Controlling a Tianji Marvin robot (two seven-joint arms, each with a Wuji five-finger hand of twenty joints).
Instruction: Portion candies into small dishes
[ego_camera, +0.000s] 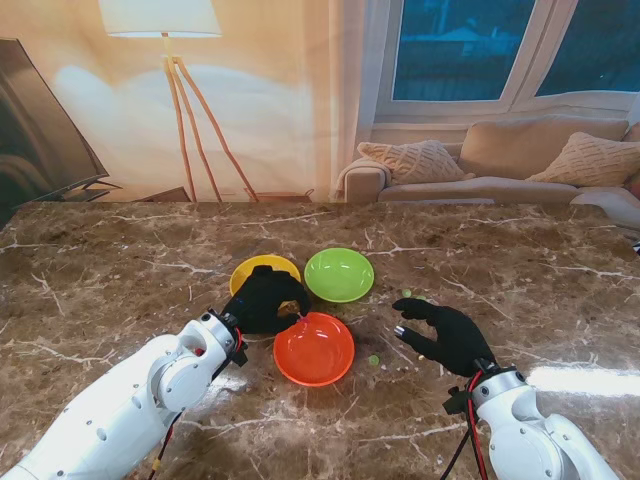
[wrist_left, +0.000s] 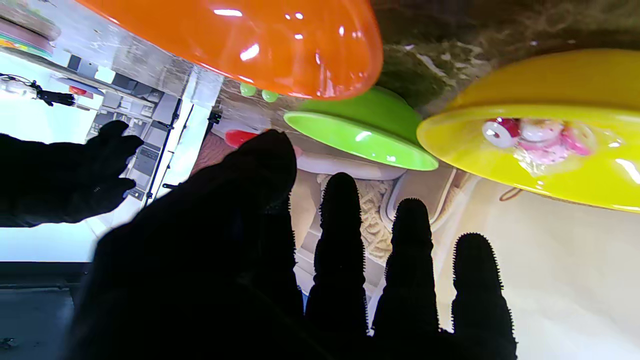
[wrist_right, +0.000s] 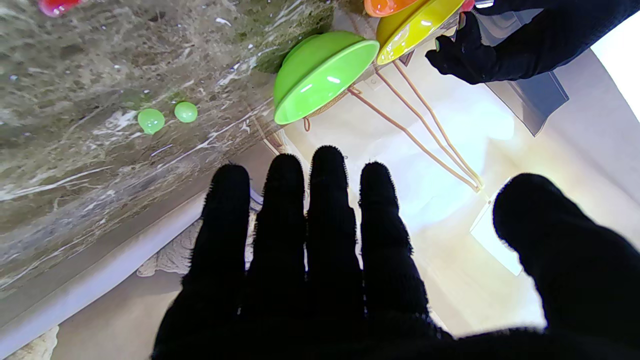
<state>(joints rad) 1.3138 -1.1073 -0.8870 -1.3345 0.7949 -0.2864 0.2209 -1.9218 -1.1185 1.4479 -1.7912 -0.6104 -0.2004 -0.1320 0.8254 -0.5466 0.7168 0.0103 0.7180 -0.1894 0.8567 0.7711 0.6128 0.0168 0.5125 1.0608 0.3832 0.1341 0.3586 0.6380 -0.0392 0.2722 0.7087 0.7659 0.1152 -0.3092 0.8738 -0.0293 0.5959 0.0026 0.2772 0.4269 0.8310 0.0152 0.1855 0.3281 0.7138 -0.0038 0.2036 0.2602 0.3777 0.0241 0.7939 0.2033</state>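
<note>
Left hand pinching a small pink candy at orange dish's edge, right hand spread and empty near green candies (wrist_right: 167, 116).

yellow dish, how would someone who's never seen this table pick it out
On the marble table, three small dishes cluster near the middle. The yellow dish is the leftmost, partly under the left hand. Unlike the green dish and orange dish, it already holds pink-and-red candies.
</note>
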